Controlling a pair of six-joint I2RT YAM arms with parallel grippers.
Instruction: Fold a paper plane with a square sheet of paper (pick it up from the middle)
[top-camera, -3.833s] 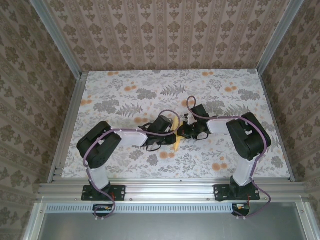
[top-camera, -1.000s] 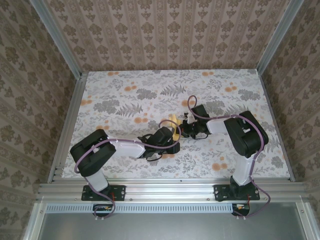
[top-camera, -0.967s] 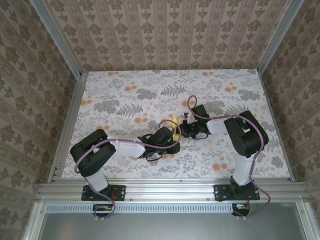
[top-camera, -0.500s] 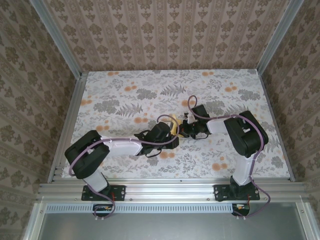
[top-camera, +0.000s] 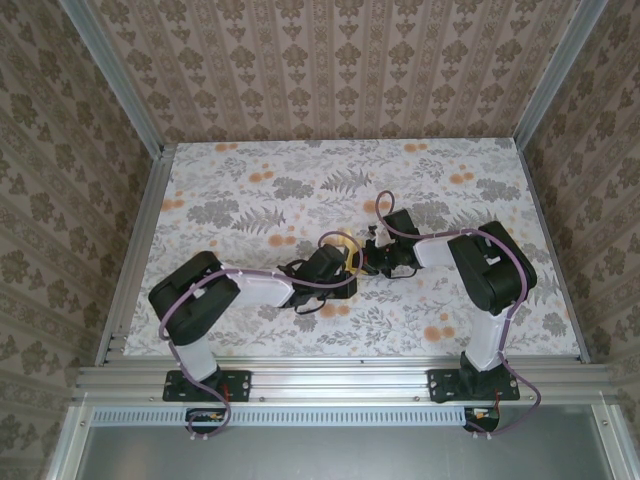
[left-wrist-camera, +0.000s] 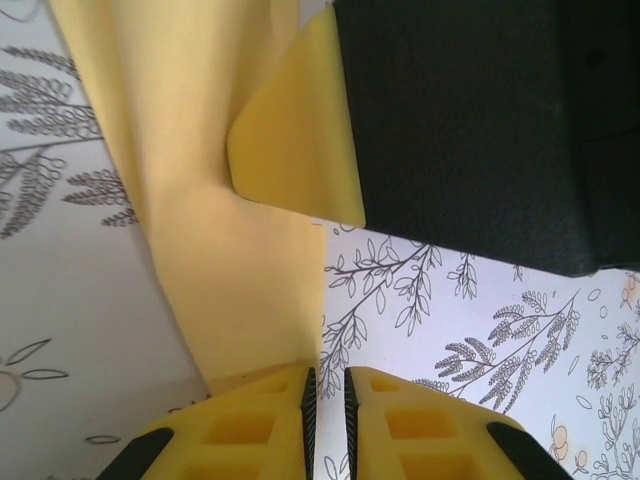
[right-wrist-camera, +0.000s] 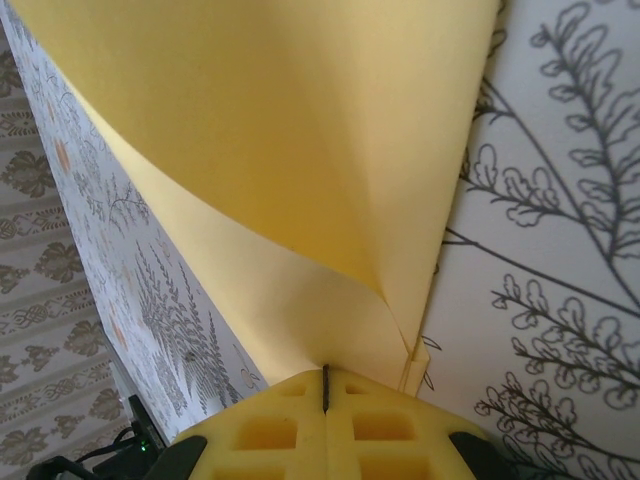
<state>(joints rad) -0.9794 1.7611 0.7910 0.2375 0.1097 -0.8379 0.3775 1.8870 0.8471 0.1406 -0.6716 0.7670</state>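
The yellow sheet of paper (top-camera: 348, 243) is folded narrow with creases and stands up off the table between the two grippers. My right gripper (top-camera: 372, 258) is shut on it: in the right wrist view the paper (right-wrist-camera: 300, 150) curls out of the closed seam of the right gripper (right-wrist-camera: 325, 385). My left gripper (top-camera: 346, 266) sits just left of the paper. In the left wrist view the left gripper (left-wrist-camera: 325, 400) has its jaws a narrow slit apart with tablecloth showing through. The paper (left-wrist-camera: 230, 250) runs past the outside of the left finger (left-wrist-camera: 250, 425).
The black body of the right gripper (left-wrist-camera: 470, 130) hangs close in front of the left one. The floral tablecloth (top-camera: 300, 190) carries orange flower prints (top-camera: 432, 332). Aluminium rails (top-camera: 135, 250) and wallpapered walls close in the table on three sides.
The left gripper has moved away from the near edge up to the paper, and its jaws have opened slightly. The right gripper has held still, shut on the paper.
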